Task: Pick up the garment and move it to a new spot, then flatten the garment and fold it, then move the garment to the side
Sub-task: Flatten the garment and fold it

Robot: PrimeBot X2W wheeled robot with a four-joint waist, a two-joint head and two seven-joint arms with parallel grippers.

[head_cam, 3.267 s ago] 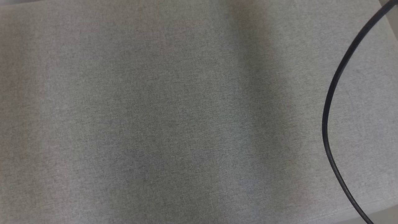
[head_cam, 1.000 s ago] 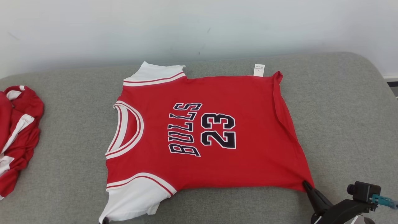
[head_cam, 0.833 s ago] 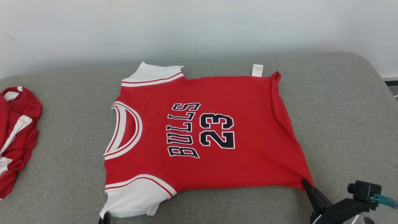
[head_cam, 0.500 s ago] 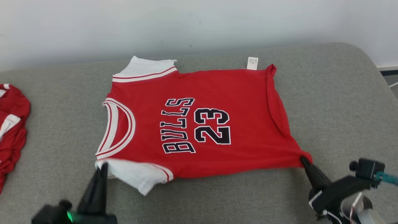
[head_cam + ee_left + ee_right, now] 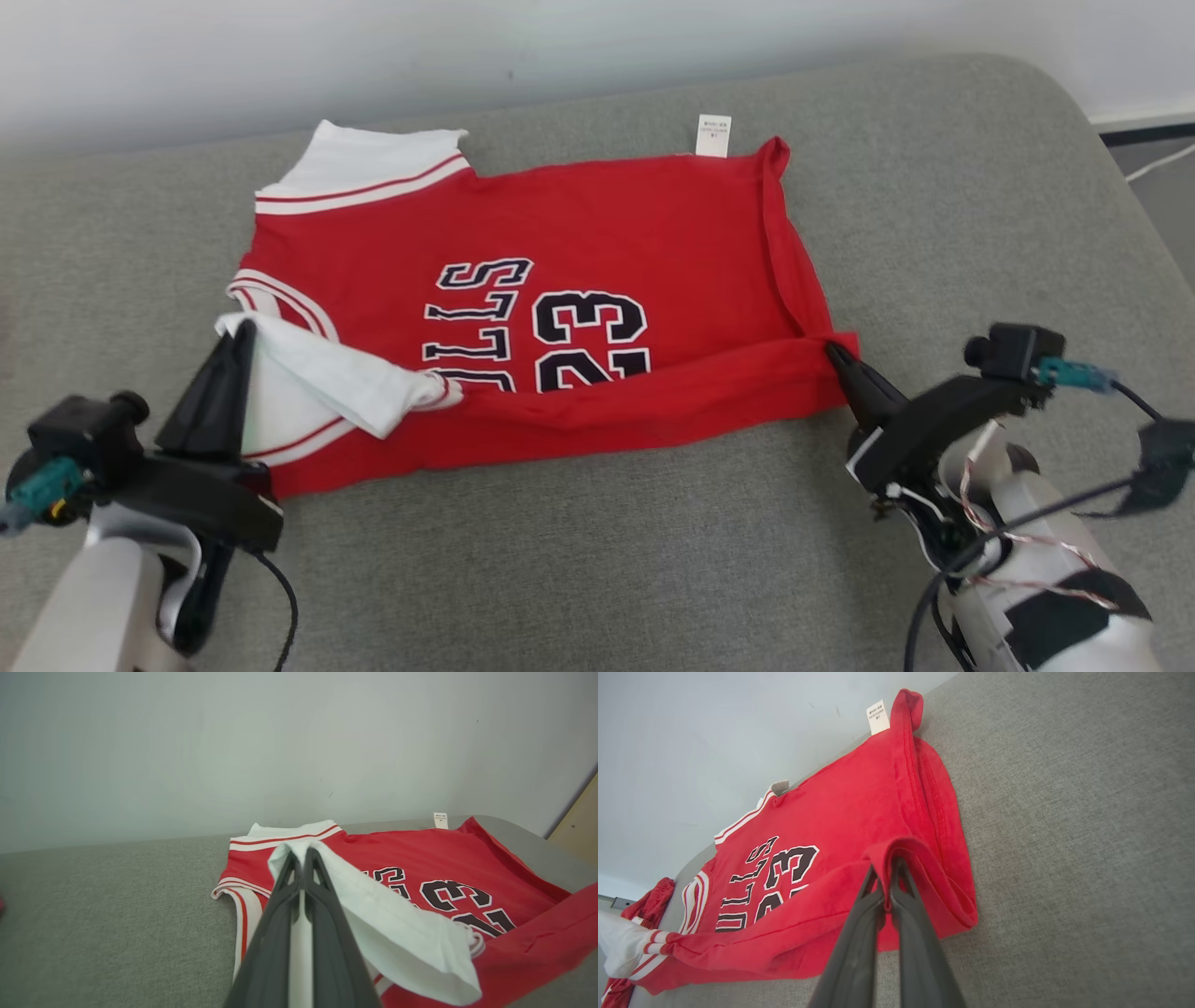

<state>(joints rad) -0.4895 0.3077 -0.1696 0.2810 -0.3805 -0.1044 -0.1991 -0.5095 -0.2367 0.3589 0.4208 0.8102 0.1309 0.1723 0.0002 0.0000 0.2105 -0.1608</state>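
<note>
Folding looks half done: the red Bulls jersey [image 5: 607, 224] lies spread on the grey cushion [image 5: 934, 187], left hand [image 5: 245, 329] pinching its white sleeve [image 5: 317, 373], right hand [image 5: 834, 350] pinching its hem corner [image 5: 845, 338], near edge doubled over; the side move remains.

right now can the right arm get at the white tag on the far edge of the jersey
Probably not yet: the right pincer is shut on a near corner of the jersey and would have to let go. The white tag itself lies uncovered on the grey cushion.
</note>
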